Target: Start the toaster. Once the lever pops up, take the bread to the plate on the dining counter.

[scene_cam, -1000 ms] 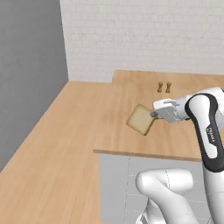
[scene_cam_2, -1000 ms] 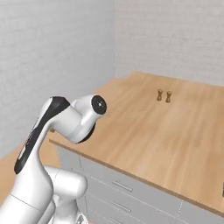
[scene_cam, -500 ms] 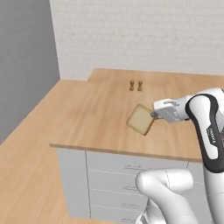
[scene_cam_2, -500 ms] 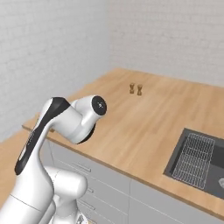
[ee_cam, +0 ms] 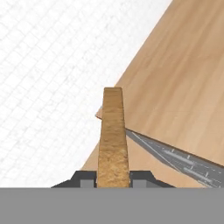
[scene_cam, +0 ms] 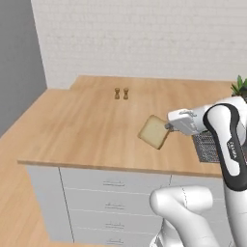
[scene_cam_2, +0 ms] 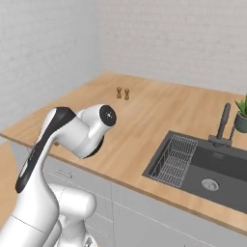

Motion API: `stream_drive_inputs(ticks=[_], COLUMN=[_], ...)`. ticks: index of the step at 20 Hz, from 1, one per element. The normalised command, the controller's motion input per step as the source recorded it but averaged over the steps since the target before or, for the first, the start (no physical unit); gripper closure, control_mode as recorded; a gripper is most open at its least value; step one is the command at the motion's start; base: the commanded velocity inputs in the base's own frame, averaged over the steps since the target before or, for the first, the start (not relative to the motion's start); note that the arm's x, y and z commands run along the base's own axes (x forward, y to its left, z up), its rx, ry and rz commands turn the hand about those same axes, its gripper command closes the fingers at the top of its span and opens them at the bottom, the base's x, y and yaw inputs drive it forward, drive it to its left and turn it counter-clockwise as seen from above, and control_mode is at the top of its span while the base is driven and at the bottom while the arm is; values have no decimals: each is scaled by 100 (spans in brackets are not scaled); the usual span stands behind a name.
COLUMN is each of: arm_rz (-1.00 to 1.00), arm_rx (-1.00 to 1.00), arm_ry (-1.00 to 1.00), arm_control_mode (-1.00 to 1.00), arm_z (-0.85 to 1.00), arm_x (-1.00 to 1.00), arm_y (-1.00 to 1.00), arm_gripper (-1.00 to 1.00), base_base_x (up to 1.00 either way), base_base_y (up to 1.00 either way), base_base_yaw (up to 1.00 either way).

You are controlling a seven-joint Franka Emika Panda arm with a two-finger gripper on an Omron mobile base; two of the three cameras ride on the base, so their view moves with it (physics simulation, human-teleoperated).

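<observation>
Above the surface, near its front edge: that's where the action is, with label lines below.

bread (scene_cam: pixel 155 132): held up in the air, tilted on a corner, over the wooden surface (scene_cam: pixel 87 125) toward its front right part, just left of the sink. In the hand view the bread (ee_cam: pixel 113 138) is seen edge-on, a tall tan strip with crust showing.

end effector (scene_cam: pixel 168 127): clamped on the bread's right edge; in the hand view the dark fingertips (ee_cam: pixel 84 178) sit tight against both sides of the slice.

arm: comes up from the lower right in the left base view, wrist reaching left.

shakers (scene_cam: pixel 121 93): two small brown ones, side by side near the back edge of the surface, well apart from the bread.

sink (scene_cam_2: pixel 202 166): dark basin with a wire rack (scene_cam_2: pixel 172 158) inside, set in the right part of the surface.

faucet (scene_cam_2: pixel 223 124): behind the sink.

plant (scene_cam_2: pixel 241 115): by the back right corner.

drawers (scene_cam: pixel 113 193): pale fronts under the front edge.
</observation>
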Motion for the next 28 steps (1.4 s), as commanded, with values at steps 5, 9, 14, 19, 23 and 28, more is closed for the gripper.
stream_drive_inputs(ticks=[5, 9, 14, 19, 23, 28], arm_rz=[0, 0, 0, 0, 0, 0], arm_rx=[0, 0, 0, 0, 0, 0], arm_ry=[0, 0, 0, 0, 0, 0], arm_control_mode=[100, 100, 100, 100, 100, 100], arm_z=[0, 0, 0, 0, 0, 0], arm_x=[0, 0, 0, 0, 0, 0], arm_y=[0, 0, 0, 0, 0, 0], arm_gripper=[100, 100, 100, 100, 100, 100], base_base_x=[-14, -8, -4, -1, 0, 0], base_base_y=[-68, -81, -86, -93, -96, -95], base_base_yaw=[-15, -9, -5, -2, -2, -4])
